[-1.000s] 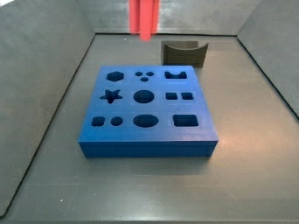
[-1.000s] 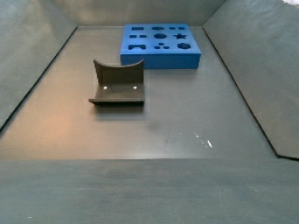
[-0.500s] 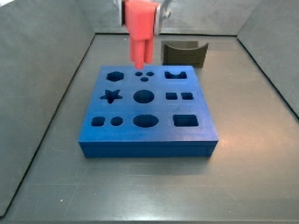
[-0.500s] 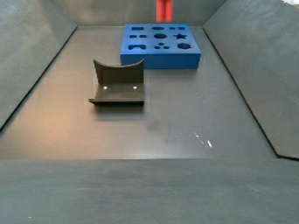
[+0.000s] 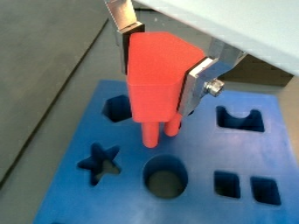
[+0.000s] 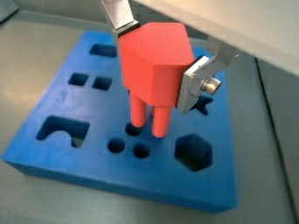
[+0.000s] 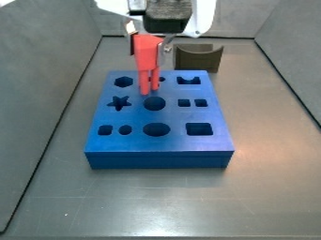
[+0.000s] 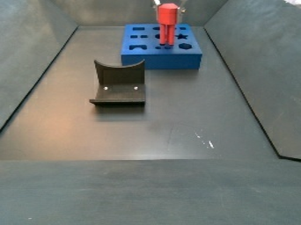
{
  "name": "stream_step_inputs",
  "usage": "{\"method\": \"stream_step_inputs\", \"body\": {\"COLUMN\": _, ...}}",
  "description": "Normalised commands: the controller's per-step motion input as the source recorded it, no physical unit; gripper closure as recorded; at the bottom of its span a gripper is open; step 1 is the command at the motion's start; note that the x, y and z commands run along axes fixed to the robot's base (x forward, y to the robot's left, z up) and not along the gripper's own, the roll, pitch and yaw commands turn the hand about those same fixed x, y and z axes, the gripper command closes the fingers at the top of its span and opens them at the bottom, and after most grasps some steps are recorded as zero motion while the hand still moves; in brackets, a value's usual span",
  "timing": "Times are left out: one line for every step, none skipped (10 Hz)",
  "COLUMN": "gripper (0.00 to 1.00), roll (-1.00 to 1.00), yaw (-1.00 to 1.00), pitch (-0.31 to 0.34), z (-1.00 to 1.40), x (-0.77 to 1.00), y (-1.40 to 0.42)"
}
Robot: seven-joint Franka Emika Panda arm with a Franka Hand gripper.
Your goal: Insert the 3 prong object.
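Red peg (image 5: 156, 77) is squeezed tight in the gripper (image 5: 163, 74), prongs down, touching the blue block (image 7: 160, 131).

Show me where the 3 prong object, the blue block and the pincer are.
3 prong object (image 6: 152, 61): wrist view, red body.
Blue block (image 7: 201, 148): side view, top face near the front corner.
Pincer (image 5: 163, 54): wrist view, midway between the fingertips, on the peg.

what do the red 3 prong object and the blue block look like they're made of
The 3 prong object, held in the gripper over the blue block, looks like matte plastic: uniform red, crisp edges. The block looks like matte plastic or foam; hard to tell.
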Motion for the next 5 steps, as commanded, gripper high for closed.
{"method": "stream_step_inputs", "body": {"gripper": 1.00, "roll": -0.13, "yaw": -0.09, "pitch": 0.000, "z": -0.33, "x": 0.12, "y": 0.41}}
{"method": "stream_step_inputs", "body": {"gripper": 1.00, "roll": -0.10, "yaw": -0.11, "pitch": 0.000, "z": -0.31, "x": 0.12, "y": 0.27}}
{"method": "stream_step_inputs", "body": {"gripper": 1.00, "roll": -0.13, "yaw": -0.22, "pitch": 0.000, "z": -0.37, "x": 0.13, "y": 0.26}}
{"method": "stream_step_inputs", "body": {"gripper": 1.00, "roll": -0.17, "yaw": -0.26, "pitch": 0.000, "z": -0.39, "x": 0.27, "y": 0.33}}
{"method": "stream_step_inputs", "body": {"gripper": 1.00, "roll": -0.16, "yaw": -0.26, "pitch": 0.000, "z": -0.37, "x": 0.38, "y": 0.36}}
